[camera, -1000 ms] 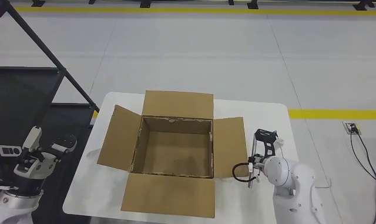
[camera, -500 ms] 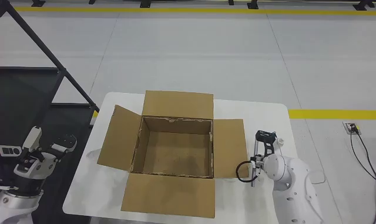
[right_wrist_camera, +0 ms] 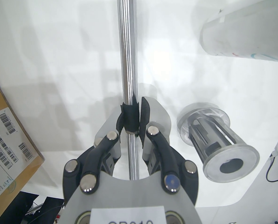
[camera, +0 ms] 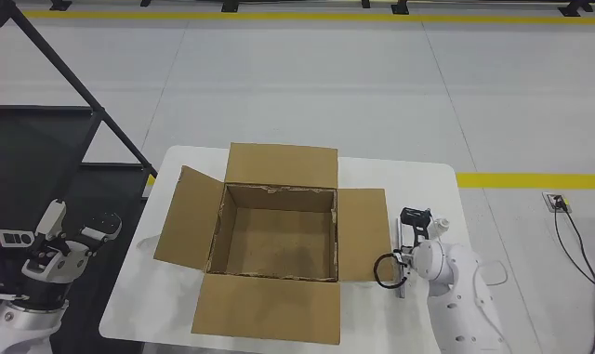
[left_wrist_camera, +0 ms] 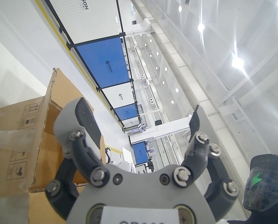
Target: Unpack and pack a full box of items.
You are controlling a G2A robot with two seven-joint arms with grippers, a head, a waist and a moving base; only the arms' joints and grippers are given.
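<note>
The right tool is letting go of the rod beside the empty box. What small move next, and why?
Likely open the jaws a little more: the right tool is letting go of the rod down at the white table, next to the spool, and the open box beside it is empty.

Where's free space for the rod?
The box floor is bare. The table is free at the far corner beyond the right flap. Crowded beside that flap: right hand, rod, spool.
</note>
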